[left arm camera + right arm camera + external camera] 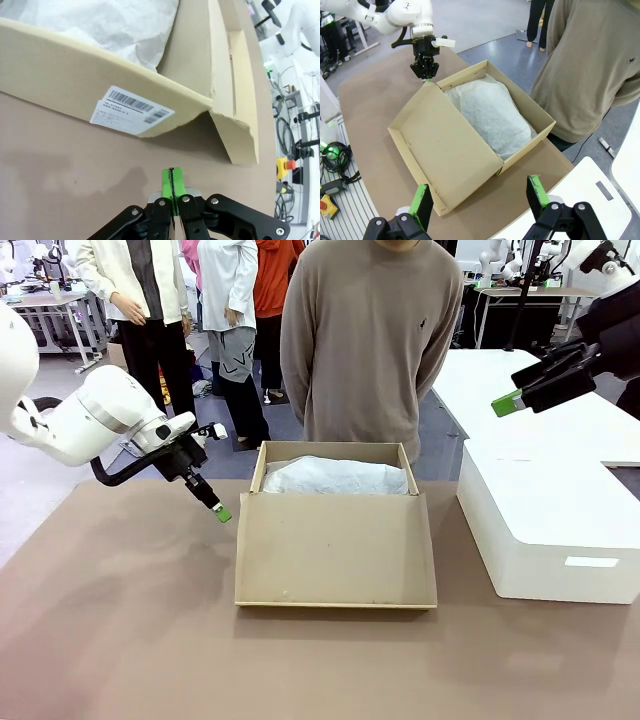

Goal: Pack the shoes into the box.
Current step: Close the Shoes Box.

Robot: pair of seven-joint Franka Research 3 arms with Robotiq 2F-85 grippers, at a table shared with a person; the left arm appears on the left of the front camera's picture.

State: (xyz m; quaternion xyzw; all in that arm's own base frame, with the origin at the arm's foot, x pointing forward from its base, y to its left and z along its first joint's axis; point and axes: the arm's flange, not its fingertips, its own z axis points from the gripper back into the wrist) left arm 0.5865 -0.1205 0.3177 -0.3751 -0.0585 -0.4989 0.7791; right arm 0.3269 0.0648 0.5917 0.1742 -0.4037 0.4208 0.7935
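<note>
Hovering clenched and empty at left centre of the front view, the left end effector (223, 514) sat just beside the box (335, 550) at centre frame, nearer than the released right end effector (507, 403) at upper right.

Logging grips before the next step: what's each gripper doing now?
Left gripper: closed, holding nothing, beside the box.
Right gripper: open, empty, above the table.
</note>
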